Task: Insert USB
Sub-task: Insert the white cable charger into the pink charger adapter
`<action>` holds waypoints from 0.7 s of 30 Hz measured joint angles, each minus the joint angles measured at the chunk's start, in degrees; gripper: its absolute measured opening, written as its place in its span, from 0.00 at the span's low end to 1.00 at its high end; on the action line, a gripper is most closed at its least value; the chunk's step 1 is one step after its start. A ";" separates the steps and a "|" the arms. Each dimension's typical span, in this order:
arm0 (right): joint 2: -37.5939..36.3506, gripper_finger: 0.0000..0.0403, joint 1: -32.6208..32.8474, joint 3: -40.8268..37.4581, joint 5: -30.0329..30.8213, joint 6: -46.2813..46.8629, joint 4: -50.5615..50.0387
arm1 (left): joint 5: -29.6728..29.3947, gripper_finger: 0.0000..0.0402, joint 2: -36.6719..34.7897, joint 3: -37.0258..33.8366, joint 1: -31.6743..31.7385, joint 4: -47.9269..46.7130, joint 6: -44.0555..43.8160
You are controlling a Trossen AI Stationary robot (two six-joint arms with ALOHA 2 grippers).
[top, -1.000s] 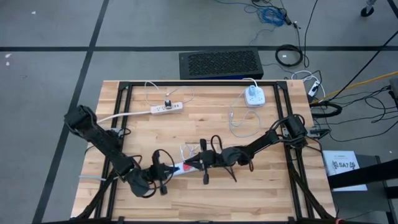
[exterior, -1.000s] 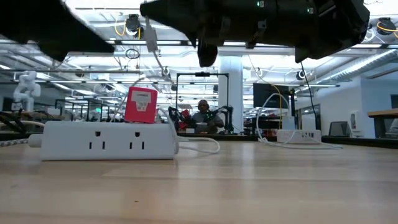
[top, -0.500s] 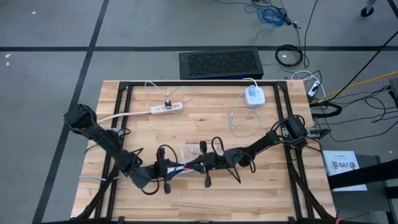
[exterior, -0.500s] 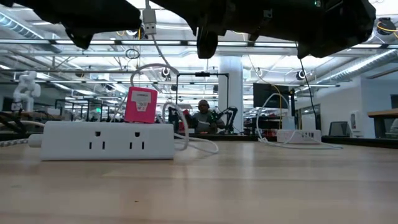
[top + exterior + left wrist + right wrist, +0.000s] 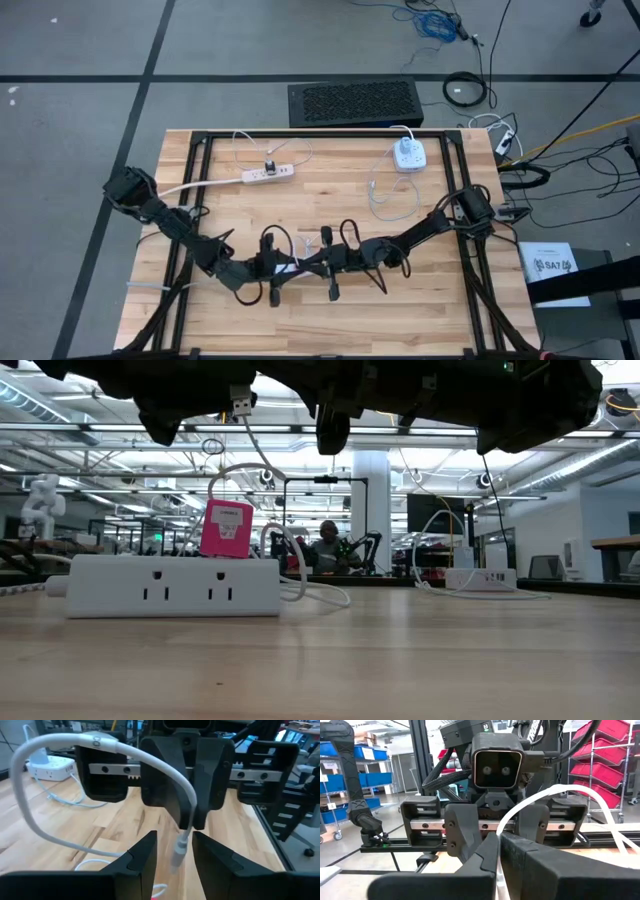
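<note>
USB cable (image 5: 180,851) pinched by right gripper (image 5: 192,822), arms facing.

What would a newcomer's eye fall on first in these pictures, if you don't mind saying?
Probably the two dark grippers meeting nose to nose above the table's front middle: the right gripper shut on a white USB cable, the left gripper open around its plug end. Next, the white power strip with a pink charger looming in the low view.

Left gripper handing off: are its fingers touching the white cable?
Apart. The left wrist view shows left gripper fingers open, white cable hanging between them.
</note>
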 joint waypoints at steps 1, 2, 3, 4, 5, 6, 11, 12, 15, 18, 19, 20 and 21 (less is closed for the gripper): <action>0.00 0.00 0.00 0.00 0.00 -0.01 -0.02 | 0.70 0.32 0.00 0.00 0.28 -0.04 -0.06; 0.00 0.00 0.00 0.00 0.00 0.00 -0.02 | 1.28 0.32 0.00 0.00 0.54 -0.02 -0.12; 0.00 0.00 0.00 0.00 0.00 -0.02 -0.01 | 1.34 0.32 0.00 0.00 0.63 0.00 -0.13; 0.00 0.00 0.00 0.00 0.00 -0.02 -0.01 | 1.36 0.31 0.00 0.00 0.81 0.00 -0.13; 0.00 0.00 0.00 0.00 0.00 -0.02 -0.04 | 1.35 0.30 0.00 0.00 0.91 0.00 -0.13; 0.00 0.00 0.00 0.00 0.00 -0.02 -0.04 | 1.36 0.28 0.00 0.00 1.00 -0.01 -0.11; 0.00 0.00 -0.07 0.00 0.42 -0.03 -0.28 | 1.38 0.09 0.00 0.00 1.11 0.02 -0.06; 0.00 0.00 -0.07 0.00 0.51 -0.03 -0.43 | 1.36 0.06 0.00 0.00 1.11 -0.02 -0.04; 0.00 0.00 -0.07 0.00 0.52 -0.04 -1.37 | 1.34 0.06 0.00 0.00 1.11 -0.97 0.03; -0.35 0.00 -0.07 0.00 0.53 0.41 -3.99 | 1.30 0.06 0.00 0.00 1.03 -3.51 -0.11; -0.80 0.01 -0.07 0.01 0.52 1.24 -5.87 | 1.27 0.06 0.00 0.00 0.91 -4.41 -0.13; -1.41 0.02 -0.07 0.03 0.52 2.14 -8.17 | 1.08 0.06 0.04 0.00 0.77 -5.30 -0.19; -2.06 0.03 -0.07 0.07 0.50 3.09 -10.55 | 0.70 0.06 0.04 0.00 0.70 -6.06 -0.59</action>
